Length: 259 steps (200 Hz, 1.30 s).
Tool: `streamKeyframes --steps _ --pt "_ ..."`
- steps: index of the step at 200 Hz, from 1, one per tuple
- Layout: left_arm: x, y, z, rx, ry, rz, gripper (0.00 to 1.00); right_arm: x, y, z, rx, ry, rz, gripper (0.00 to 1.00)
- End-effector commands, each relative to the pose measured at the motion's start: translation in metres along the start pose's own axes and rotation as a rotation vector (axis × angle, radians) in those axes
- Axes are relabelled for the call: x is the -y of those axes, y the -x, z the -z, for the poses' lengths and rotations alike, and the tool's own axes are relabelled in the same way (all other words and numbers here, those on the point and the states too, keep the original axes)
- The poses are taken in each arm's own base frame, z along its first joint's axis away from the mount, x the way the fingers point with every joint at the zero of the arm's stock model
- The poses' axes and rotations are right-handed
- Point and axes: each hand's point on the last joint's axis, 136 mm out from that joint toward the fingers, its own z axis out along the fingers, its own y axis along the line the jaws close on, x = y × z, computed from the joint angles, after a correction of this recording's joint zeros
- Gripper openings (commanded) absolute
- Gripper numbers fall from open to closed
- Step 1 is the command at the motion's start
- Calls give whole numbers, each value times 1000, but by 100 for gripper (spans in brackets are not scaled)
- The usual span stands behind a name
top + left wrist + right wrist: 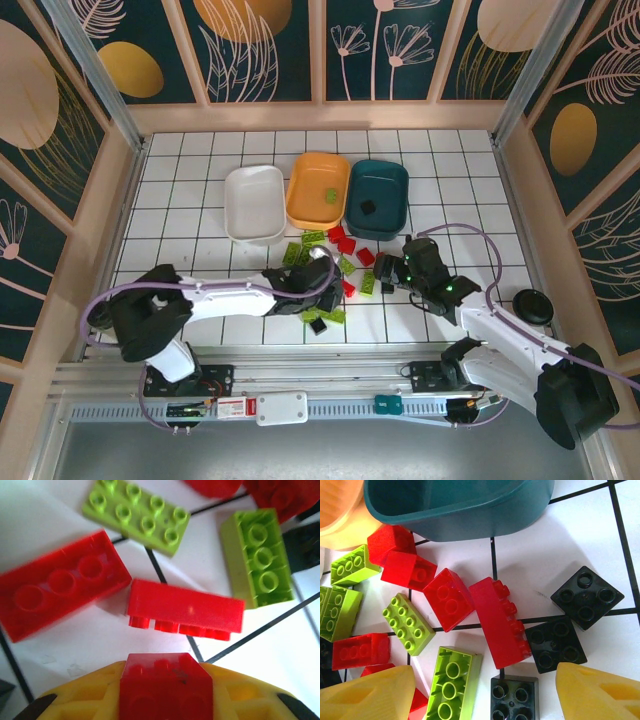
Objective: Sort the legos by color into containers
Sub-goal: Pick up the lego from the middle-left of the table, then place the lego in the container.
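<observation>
From above, the dark teal tray point(377, 198) holds one black brick point(367, 207). The orange tray point(318, 188) beside it holds a green brick point(327, 195), with the white tray point(254, 203) further along. Loose legos point(335, 265) are scattered just in front of the teal tray.

Left wrist: the left gripper point(165, 695) clamps a red brick point(165, 682).

Right wrist: the right gripper point(485, 700) is spread wide over bricks near the teal tray.

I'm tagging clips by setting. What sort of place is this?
Probably a purpose-built robot test cell, not a home: a white gridded tabletop walled in by printed panels, with the left arm and right arm bolted to an aluminium rail.
</observation>
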Motion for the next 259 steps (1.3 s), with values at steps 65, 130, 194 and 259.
streamKeyframes --steps 65,130,194,259 --pt "-182 156 75 495 192 460 22 4 -8 -4 -12 -9 -8 75" --pt "-253 184 27 460 261 619 38 8 -20 -5 -46 0 -7 75" --pt "-222 220 70 550 131 581 81 -58 -57 6 -146 238 208 76" --pt "-185 149 110 515 104 495 99 -130 -124 4 -299 300 496 73"
